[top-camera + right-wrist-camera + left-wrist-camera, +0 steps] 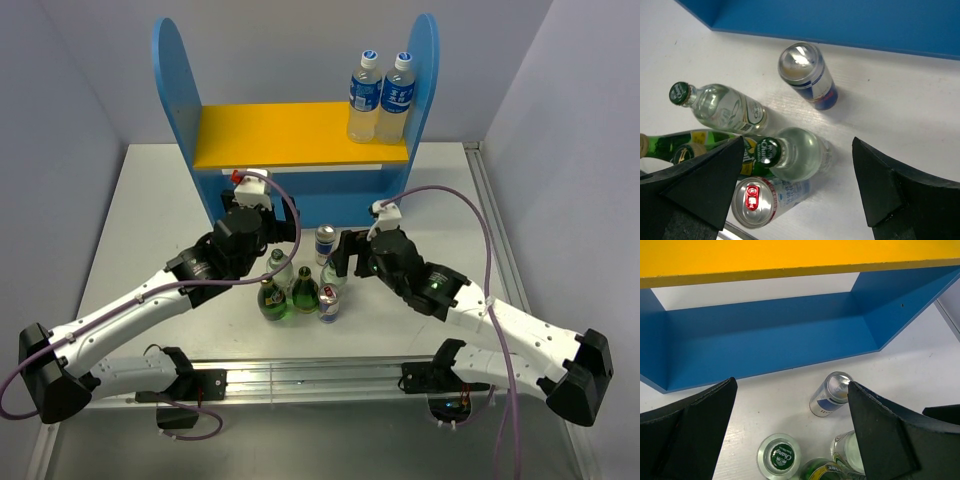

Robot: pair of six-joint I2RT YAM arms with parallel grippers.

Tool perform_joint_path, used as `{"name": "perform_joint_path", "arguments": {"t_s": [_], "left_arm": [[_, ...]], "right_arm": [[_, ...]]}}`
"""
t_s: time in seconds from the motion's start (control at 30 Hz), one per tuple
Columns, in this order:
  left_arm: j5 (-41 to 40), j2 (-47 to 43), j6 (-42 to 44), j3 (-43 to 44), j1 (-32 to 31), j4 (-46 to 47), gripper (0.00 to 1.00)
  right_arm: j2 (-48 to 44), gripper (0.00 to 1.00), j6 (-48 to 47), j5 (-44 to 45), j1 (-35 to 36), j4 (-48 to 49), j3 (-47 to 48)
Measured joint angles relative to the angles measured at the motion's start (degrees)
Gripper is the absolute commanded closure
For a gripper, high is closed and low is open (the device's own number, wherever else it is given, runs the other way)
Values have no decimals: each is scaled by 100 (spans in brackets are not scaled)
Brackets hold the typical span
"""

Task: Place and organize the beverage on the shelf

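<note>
The blue shelf [182, 100] with its yellow upper board [280, 133] stands at the back. Six drinks cluster on the table in front of it: a blue-and-silver can [325, 243], two clear bottles [280, 268] [333, 272], two green bottles [271, 298] [304, 292] and a second can [328, 305]. My left gripper [791, 386] is open and empty above the cluster's left side, facing the shelf's lower level [770, 347]. My right gripper [799, 142] is open and empty, its jaws still short of a clear bottle [795, 152].
Two taller plastic bottles with blue labels [381, 95] stand on the right end of the yellow board. The table's right edge has a metal rail [490, 220]. Both arms reach in from the near edge, flanking the cluster.
</note>
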Motion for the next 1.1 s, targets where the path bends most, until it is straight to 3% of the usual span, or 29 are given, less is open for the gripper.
{"name": "perform_joint_path", "arguments": {"t_s": [0.27, 0.5, 0.77, 0.87, 0.97, 1.0, 1.07, 1.1], "left_arm": [[-46, -33, -37, -146, 0, 7, 1], [-52, -33, -39, -155, 0, 22, 1], [-57, -33, -44, -155, 0, 20, 1], [-61, -33, -44, -155, 0, 22, 1], [-90, -33, -46, -168, 0, 33, 1], [-96, -33, -46, -170, 0, 33, 1], [-103, -33, -48, -175, 0, 35, 1], [-105, -33, -48, -175, 0, 37, 1]], "right_arm": [[385, 10, 219, 129, 459, 197, 0], [595, 28, 334, 352, 601, 437, -63], [1021, 37, 407, 579, 601, 654, -212], [1093, 49, 422, 597, 614, 772, -216], [1095, 68, 356, 750, 619, 881, -229], [1091, 82, 315, 861, 612, 905, -227], [1106, 99, 339, 890, 592, 944, -227], [1128, 100, 337, 907, 603, 970, -227]]}}
